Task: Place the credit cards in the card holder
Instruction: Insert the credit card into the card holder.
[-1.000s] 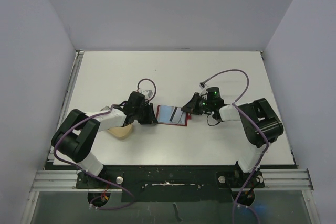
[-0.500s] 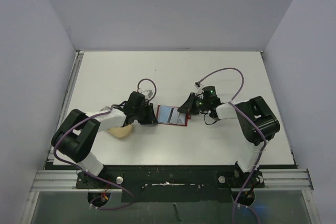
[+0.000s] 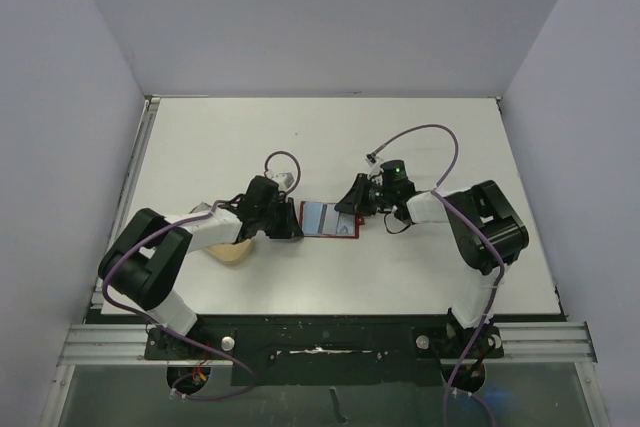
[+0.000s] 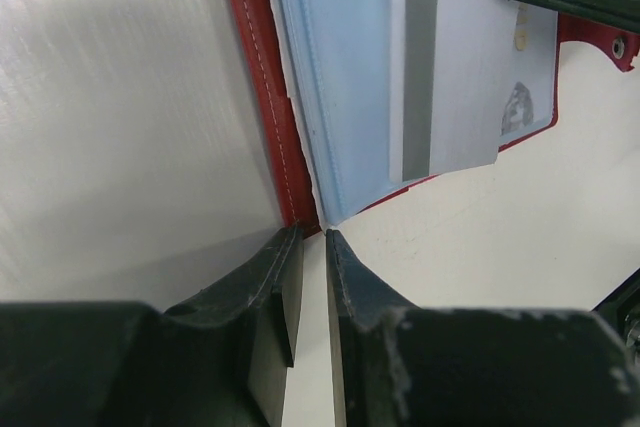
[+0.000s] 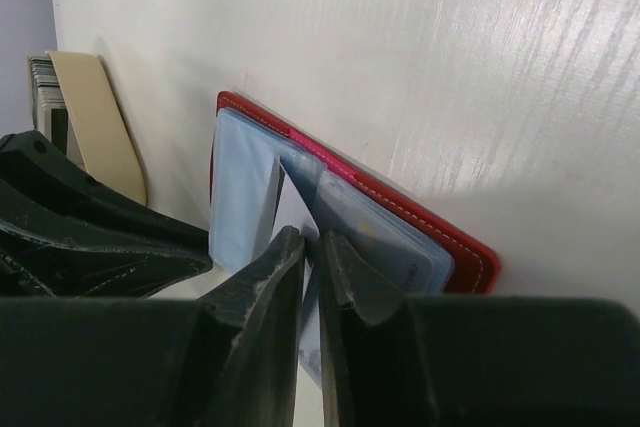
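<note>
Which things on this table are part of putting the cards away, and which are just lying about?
For the job:
red card holder
pale credit card, partly in its sleeve
left gripper
right gripper

Lying about:
tan oval dish, left of the holder

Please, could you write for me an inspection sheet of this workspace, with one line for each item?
Surface: white table, no damage seen.
Job's things: the red wallet lies open between the arms; a pale card sits partly in its clear pocket.
Clutter: a tan dish, partly hidden by the left arm.
Grippers: the left gripper appears to pinch the wallet's corner; the right gripper has its jaws nearly together on the card's edge.
Cables: purple cables loop above both arms, not touching the wallet.
Surroundings: plain pale walls on three sides; metal rails and a dark robot base along the table's front edge.
</note>
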Tool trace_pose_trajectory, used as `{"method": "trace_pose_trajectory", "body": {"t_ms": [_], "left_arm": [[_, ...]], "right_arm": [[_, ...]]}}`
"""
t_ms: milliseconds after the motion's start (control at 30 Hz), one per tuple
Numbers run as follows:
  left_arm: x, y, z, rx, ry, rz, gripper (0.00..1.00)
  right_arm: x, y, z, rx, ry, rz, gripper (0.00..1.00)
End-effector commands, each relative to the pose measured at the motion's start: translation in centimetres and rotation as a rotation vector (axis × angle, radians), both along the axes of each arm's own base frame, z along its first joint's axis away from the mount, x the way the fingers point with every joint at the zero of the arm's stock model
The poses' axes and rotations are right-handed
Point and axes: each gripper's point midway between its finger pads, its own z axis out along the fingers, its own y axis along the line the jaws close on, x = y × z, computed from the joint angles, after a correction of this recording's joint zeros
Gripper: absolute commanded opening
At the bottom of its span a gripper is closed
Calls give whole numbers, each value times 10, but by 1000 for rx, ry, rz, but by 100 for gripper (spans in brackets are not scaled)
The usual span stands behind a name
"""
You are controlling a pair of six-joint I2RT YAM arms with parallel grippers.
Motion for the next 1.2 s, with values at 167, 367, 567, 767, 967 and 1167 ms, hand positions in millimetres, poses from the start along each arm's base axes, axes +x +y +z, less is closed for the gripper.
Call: {"method": "trace_pose_trajectory", "body": {"t_ms": [167, 367, 567, 767, 967, 1167], "left_arm": [[0, -20, 16, -75, -42, -10, 18], [5, -19, 31, -87, -65, 7, 23], [17, -11, 41, -91, -94, 56, 26], [22, -14, 41, -130, -117, 50, 27], [27, -17, 37, -140, -126, 43, 27], [27, -19, 32, -143, -116, 37, 27]], "right_arm": [[12, -4, 13, -108, -55, -23, 33], [12, -8, 26, -126, -74, -51, 47], [8, -5, 35, -141, -89, -53, 53], [3, -3, 33, -155, -72, -82, 54], [-2, 5, 26, -145, -57, -94, 56], [-4, 15, 26, -128, -64, -78, 57]]}}
